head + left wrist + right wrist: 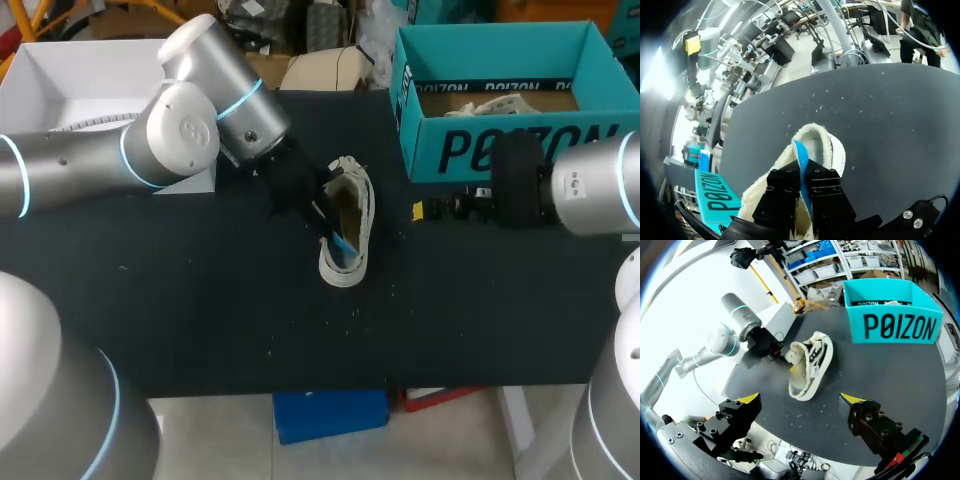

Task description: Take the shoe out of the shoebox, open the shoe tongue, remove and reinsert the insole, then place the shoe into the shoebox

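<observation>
**Insole pinched in my left pincer, shoe out on the bench**

Head view: my left arm comes in with its elbow high and its wrist angled down. My left pincer (322, 212) sits at the opening of the shoe (352, 215), which lies on the bench (200, 300). My right pincer (428, 209) slants down, beside the shoe but apart from it, just in front of the shoebox (520, 150).

Left wrist view: my fingers are closed on the blue insole (800, 157), gripping it edge-on from both sides. The shoe's long axis runs aslant to the pincer, so I judge that any pull or push should follow that line.

Right wrist view: my right pincer is spread wide and holds nothing. The shoe lies ahead of it, well apart. My left arm is plainly the nearer one.
</observation>
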Controlling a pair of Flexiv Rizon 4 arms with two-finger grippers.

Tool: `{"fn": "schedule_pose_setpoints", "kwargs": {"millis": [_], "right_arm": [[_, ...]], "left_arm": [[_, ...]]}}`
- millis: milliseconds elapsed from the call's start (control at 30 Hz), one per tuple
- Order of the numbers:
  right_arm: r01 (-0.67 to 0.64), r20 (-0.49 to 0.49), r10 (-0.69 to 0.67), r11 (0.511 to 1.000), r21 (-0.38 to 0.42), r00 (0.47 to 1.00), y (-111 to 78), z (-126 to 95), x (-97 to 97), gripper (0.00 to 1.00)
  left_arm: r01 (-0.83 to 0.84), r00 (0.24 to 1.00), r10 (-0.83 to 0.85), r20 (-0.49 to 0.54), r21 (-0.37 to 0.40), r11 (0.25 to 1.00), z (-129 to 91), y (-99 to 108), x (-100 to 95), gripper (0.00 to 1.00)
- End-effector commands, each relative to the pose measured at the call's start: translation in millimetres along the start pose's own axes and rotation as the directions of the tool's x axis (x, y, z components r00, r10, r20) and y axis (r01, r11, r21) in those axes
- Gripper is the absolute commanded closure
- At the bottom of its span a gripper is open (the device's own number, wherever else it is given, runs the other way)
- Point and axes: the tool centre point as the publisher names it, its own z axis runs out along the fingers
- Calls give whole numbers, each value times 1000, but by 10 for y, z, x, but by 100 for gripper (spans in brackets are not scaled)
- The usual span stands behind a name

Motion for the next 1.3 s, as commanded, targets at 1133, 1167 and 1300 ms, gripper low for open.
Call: {"fn": "schedule_pose_setpoints", "kwargs": {"millis": [1133, 1167, 1300], "right_arm": [[0, 1, 0, 1000, 0, 1000, -3, 3, 7, 0], [0, 1, 0, 1000, 0, 1000, -3, 3, 7, 0], [0, 1, 0, 1000, 0, 1000, -3, 3, 7, 0]], "left_arm": [[-168, 956, 127, -265, -140, 976, -442, -174, -38, 72], [-174, 950, 127, -286, -148, 974, -438, -156, -10, 73], [-194, 929, 127, -348, -167, 967, -422, -118, 65, 75]]}}
